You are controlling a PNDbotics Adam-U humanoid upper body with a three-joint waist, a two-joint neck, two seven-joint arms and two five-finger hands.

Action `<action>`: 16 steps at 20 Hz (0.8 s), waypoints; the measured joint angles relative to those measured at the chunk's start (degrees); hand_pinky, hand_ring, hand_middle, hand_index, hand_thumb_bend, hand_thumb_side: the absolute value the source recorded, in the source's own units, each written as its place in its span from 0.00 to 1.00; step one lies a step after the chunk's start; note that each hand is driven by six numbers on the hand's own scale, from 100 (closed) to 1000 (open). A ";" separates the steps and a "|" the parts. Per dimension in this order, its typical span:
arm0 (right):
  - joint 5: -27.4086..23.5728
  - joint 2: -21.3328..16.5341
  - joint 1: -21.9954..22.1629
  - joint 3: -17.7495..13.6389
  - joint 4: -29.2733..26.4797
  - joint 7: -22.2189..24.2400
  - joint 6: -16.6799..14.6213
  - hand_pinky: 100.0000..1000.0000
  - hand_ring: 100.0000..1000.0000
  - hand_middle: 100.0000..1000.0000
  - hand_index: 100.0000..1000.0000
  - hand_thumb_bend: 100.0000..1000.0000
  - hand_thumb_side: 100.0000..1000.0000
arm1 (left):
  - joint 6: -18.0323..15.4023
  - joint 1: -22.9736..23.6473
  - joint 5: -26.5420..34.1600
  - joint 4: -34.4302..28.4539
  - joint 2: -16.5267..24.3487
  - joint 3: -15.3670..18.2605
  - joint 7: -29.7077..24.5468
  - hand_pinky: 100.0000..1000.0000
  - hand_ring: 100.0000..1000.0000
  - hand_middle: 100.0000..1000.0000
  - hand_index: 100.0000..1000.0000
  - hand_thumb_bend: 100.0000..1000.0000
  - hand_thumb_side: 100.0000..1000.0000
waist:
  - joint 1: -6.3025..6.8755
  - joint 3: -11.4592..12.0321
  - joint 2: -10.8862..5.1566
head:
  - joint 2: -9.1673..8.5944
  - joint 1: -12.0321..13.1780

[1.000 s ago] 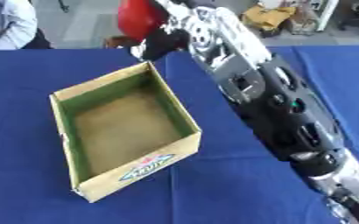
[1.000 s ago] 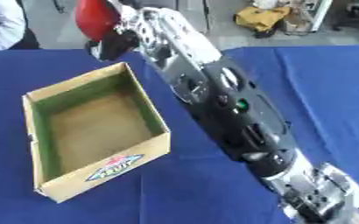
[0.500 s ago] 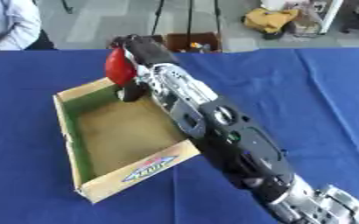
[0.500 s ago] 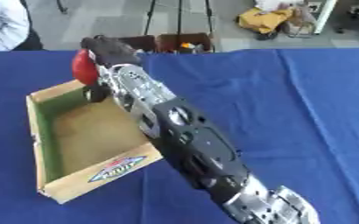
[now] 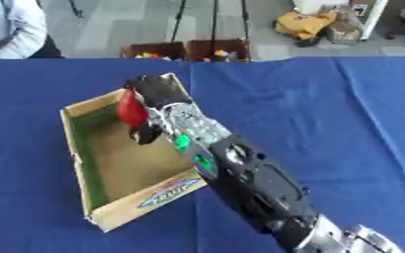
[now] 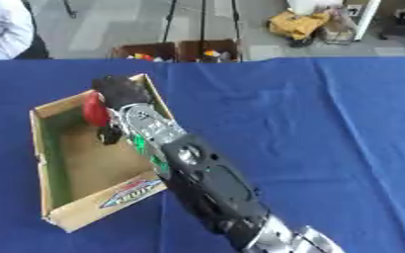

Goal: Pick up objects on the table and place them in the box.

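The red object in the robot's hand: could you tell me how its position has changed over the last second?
The right hand has carried the red object from above the table beyond the box down into the box's opening, still clasped. The box has not visibly moved on the blue table.

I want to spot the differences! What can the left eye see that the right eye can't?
Only the left eye view: almost nothing extra; the box just sits further right.

Only the right eye view: more blue table right of the box.

Both: the right hand over the box, curled round a red thing, and crates of items behind the table. The left hand shows in neither.
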 measured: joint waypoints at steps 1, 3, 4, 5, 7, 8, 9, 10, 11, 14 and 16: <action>0.14 0.21 0.09 0.08 0.49 0.09 -0.25 0.52 0.55 0.71 0.84 0.00 0.00 | 0.03 -0.01 0.01 0.00 0.00 0.00 -0.03 0.65 0.89 0.84 0.89 0.00 1.00 | 0.00 0.06 0.00 | -0.06 -0.10; 0.24 0.50 0.44 0.27 1.52 0.37 -0.71 0.55 0.56 0.72 0.85 0.00 0.00 | 0.08 -0.02 0.01 0.00 0.00 0.00 -0.08 0.65 0.89 0.84 0.89 0.00 1.00 | 0.00 0.10 0.00 | -0.15 -0.15; 0.25 0.68 0.47 0.27 2.04 0.55 -0.92 0.57 0.58 0.74 0.86 0.00 0.00 | 0.09 -0.02 0.01 0.00 0.00 -0.01 -0.09 0.65 0.89 0.84 0.89 0.00 1.00 | 0.00 0.10 0.00 | -0.17 -0.16; 0.26 0.84 0.47 0.28 2.53 0.80 -1.19 0.58 0.58 0.74 0.87 0.00 0.00 | 0.09 -0.03 0.02 0.00 0.00 -0.01 -0.09 0.65 0.89 0.84 0.89 0.00 1.00 | 0.00 0.10 0.00 | -0.17 -0.16; 0.28 1.00 0.48 0.28 3.27 1.51 -1.89 0.60 0.60 0.75 0.88 0.01 0.00 | 0.10 -0.06 0.02 0.00 0.00 -0.01 -0.10 0.65 0.89 0.84 0.89 0.00 1.00 | 0.00 0.10 0.00 | -0.18 -0.16; 0.30 1.04 0.48 0.28 3.39 1.89 -2.28 0.63 0.65 0.77 0.89 0.10 0.03 | 0.10 -0.09 0.02 0.00 0.00 -0.01 -0.10 0.65 0.89 0.84 0.89 0.00 1.00 | 0.00 0.09 0.00 | -0.19 -0.16; 0.37 1.06 0.48 0.28 3.41 2.24 -2.62 0.63 0.67 0.77 0.89 0.14 0.05 | 0.10 -0.13 0.02 0.00 0.00 -0.01 -0.10 0.65 0.89 0.84 0.89 0.00 1.00 | -0.07 0.08 0.00 | -0.20 -0.16; 0.47 1.06 0.48 0.28 3.40 2.57 -2.92 0.65 0.69 0.78 0.91 0.24 0.10 | 0.10 -0.15 0.02 0.00 0.00 -0.01 -0.10 0.65 0.89 0.84 0.89 0.00 1.00 | -0.19 0.03 0.00 | -0.20 -0.16; 0.59 1.06 0.48 0.28 3.32 2.86 -3.18 0.65 0.70 0.79 0.91 0.28 0.13 | 0.10 -0.15 0.02 0.00 0.00 -0.01 -0.10 0.65 0.89 0.84 0.89 0.00 1.00 | -0.30 0.00 0.00 | -0.21 -0.16; 0.99 1.04 0.47 0.28 2.72 3.47 -3.64 0.67 0.74 0.80 0.92 0.41 0.19 | 0.10 -0.15 0.02 0.00 -0.01 -0.01 -0.10 0.65 0.89 0.84 0.89 0.00 1.00 | -0.33 -0.05 0.00 | -0.35 -0.16; 1.23 1.02 0.47 0.25 1.93 3.71 -3.75 0.69 0.76 0.81 0.95 0.48 0.22 | 0.10 -0.15 0.02 0.00 -0.01 -0.01 -0.10 0.65 0.89 0.84 0.89 0.00 1.00 | -0.33 -0.07 0.00 | -0.37 -0.16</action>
